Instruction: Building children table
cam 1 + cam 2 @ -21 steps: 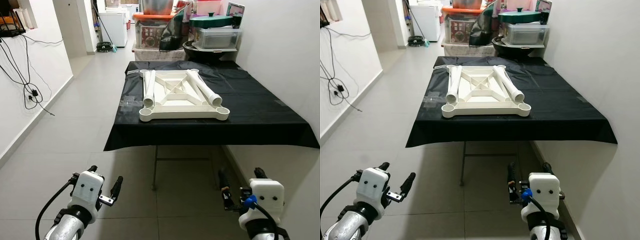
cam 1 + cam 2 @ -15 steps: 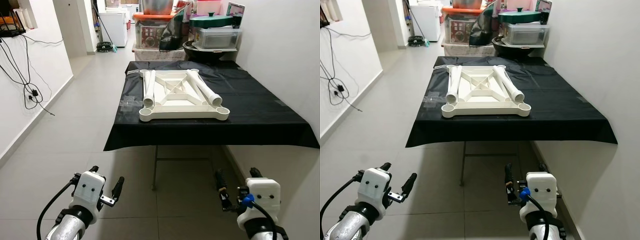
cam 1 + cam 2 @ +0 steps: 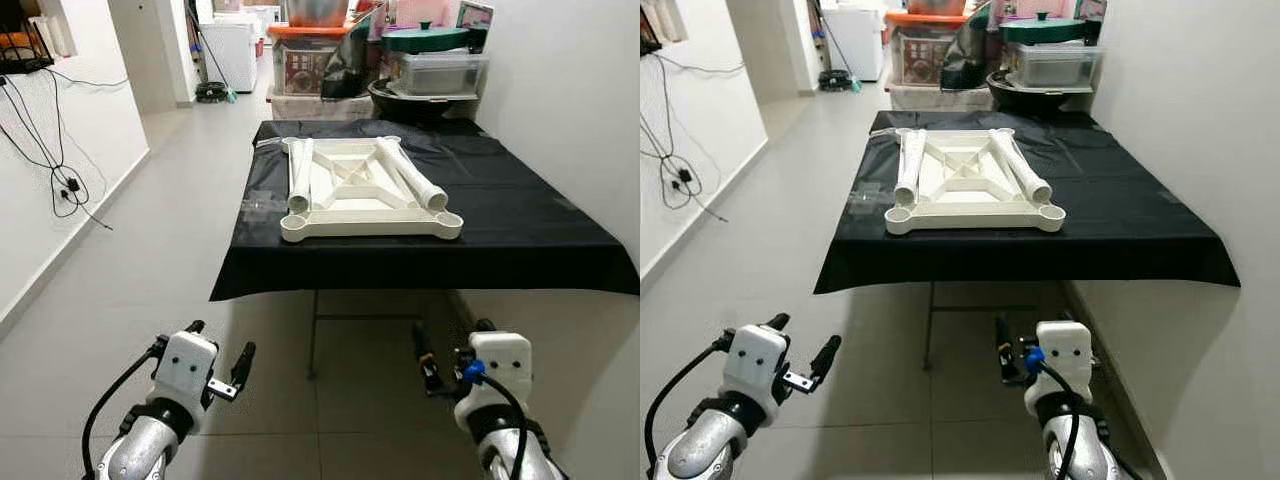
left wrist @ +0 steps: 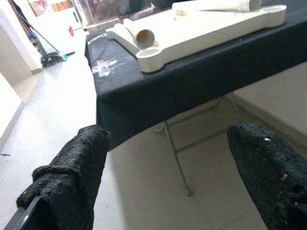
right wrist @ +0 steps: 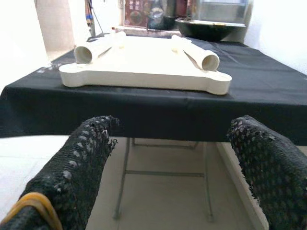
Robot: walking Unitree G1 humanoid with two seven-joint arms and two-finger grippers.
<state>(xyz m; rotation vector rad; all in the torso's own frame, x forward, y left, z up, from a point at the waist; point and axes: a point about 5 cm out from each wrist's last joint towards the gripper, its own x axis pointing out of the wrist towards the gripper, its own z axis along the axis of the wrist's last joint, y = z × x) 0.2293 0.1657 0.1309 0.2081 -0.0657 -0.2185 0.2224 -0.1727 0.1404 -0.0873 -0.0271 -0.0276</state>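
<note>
While nothing is fitted: assembly is judged unstarted.
Top (image 3: 370, 205): laid upside down on table (image 3: 540, 225).
Legs (image 3: 298, 175): two laid loose (none socketed).
Left gripper (image 3: 222, 360): spread, empty.
Right gripper (image 3: 448, 350): spread, empty.

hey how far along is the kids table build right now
Barely begun. Laid out: the white plastic tabletop panel lies underside up on the black-covered folding table, with two white tube legs resting loose across it. In hand: nothing; the left gripper and right gripper are open, a little above table height, just short of the table. Left: fitting the legs into the corner sockets.
</note>
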